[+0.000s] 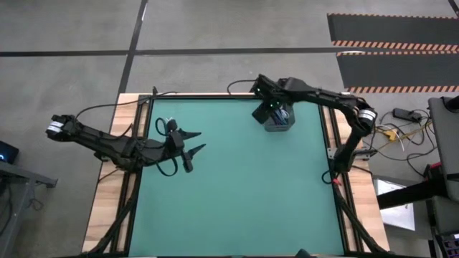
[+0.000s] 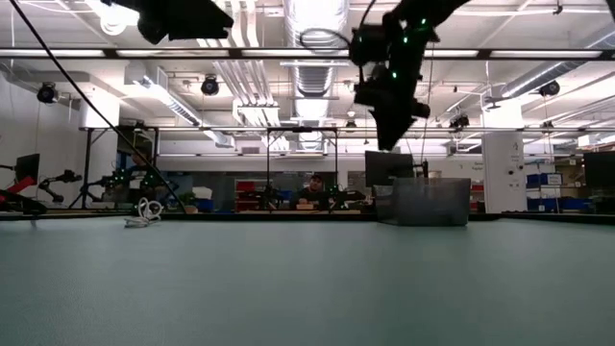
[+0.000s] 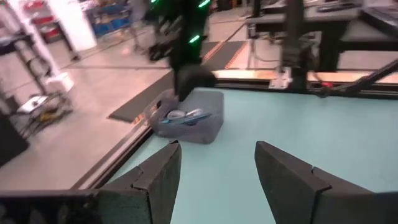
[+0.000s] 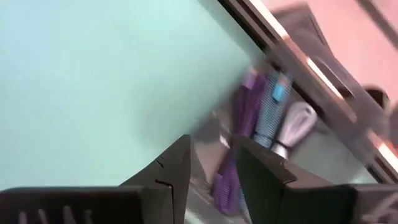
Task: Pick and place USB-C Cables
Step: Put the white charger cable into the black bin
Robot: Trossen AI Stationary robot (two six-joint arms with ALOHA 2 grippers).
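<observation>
High view shows you the table [image 1: 237,208] first, with one arm at each side. The right arm reaches to the far right corner, where one grey bin [image 2: 430,202] stands, so this corner is, I think, the place for dropping. The right gripper [image 1: 267,113] hangs just above the bin. Its fingers have a narrow gap and I see nothing between them, so I judge it has no load.

The left gripper [image 1: 199,141] waits at the left side of the table. It is raised and partly open, holding nothing, and it points across to the bin.

Now the count. Right wrist view shows three bundles in the bin: one purple cable [image 4: 247,109], one teal cable [image 4: 273,106] and one light grey cable [image 4: 297,124]. More could be hidden there. One white cable [image 2: 144,211] lies alone on the table, well apart from the bin, and probably you must pick it next.
</observation>
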